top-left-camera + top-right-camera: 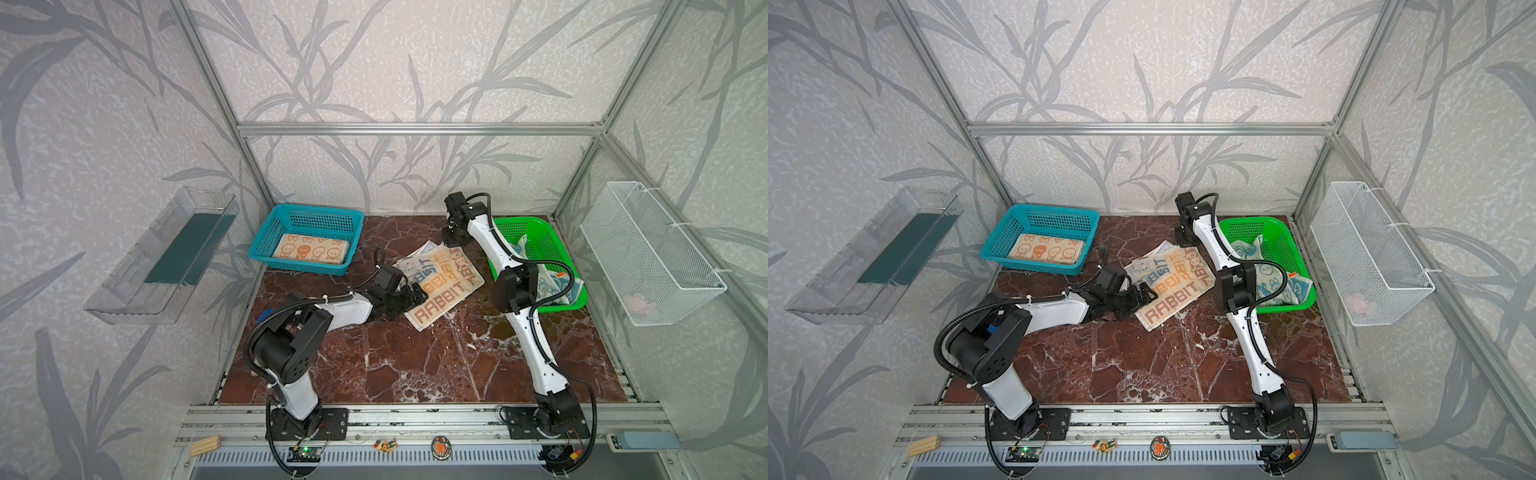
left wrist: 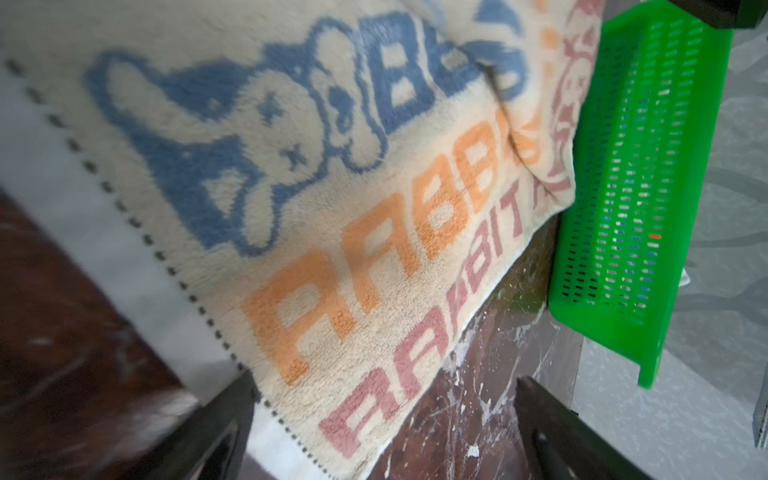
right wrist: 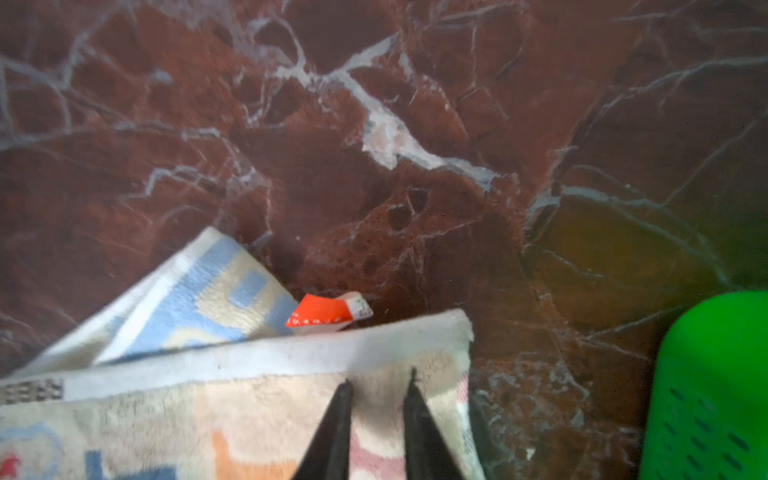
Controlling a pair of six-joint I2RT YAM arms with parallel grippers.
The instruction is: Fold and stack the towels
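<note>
Striped RABBIT towel lies folded on the table, its lettering slanting from near-left toward the green basket. Nearest, the left gripper is spread wide at the towel's near-left edge, with the cloth straight ahead of it. Beyond, the right gripper hovers narrowly parted over the far corner, pinching nothing visible. The left seems better placed for the next fold.

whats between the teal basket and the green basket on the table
The striped RABBIT towel, lying on the marble table, with the right gripper at its far corner. Both top views show it.
</note>
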